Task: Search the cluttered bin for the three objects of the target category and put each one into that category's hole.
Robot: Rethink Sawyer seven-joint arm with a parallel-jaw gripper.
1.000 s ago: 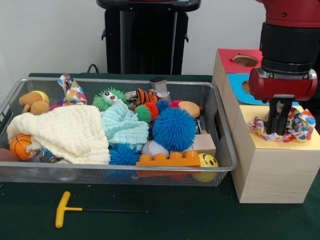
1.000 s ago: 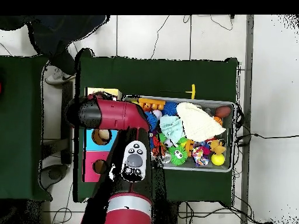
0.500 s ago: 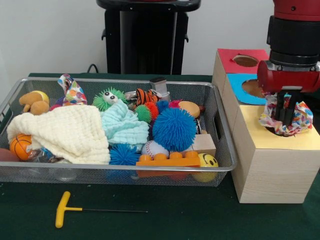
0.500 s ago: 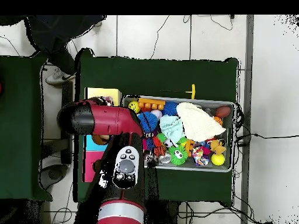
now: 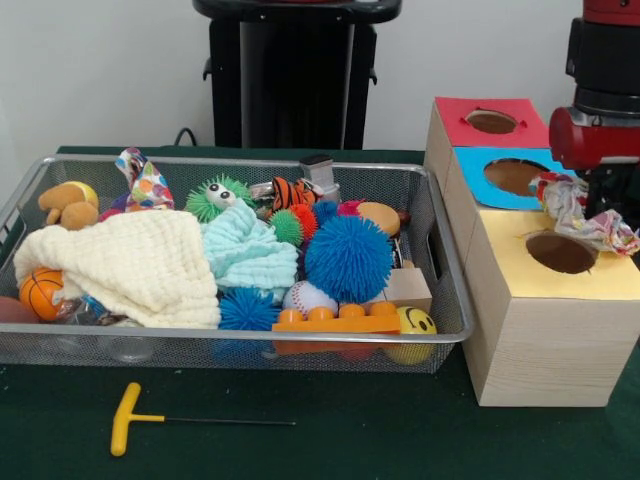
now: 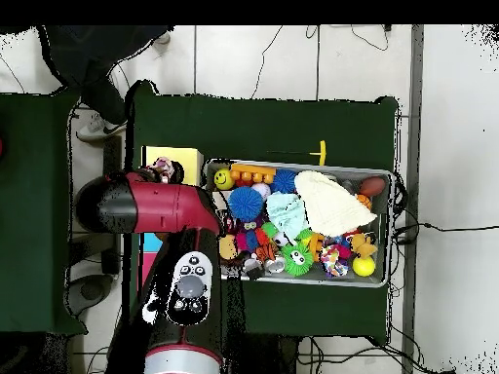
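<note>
Front view: crumpled patterned cloth (image 5: pixel 578 208), round hole (image 5: pixel 560 252), wood box (image 5: pixel 545 340)

Even bright indoor light, soft shadows, no glare

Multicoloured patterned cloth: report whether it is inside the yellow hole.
Out: the crumpled multicoloured patterned cloth hangs beside the open dark yellow-box hole.
</note>
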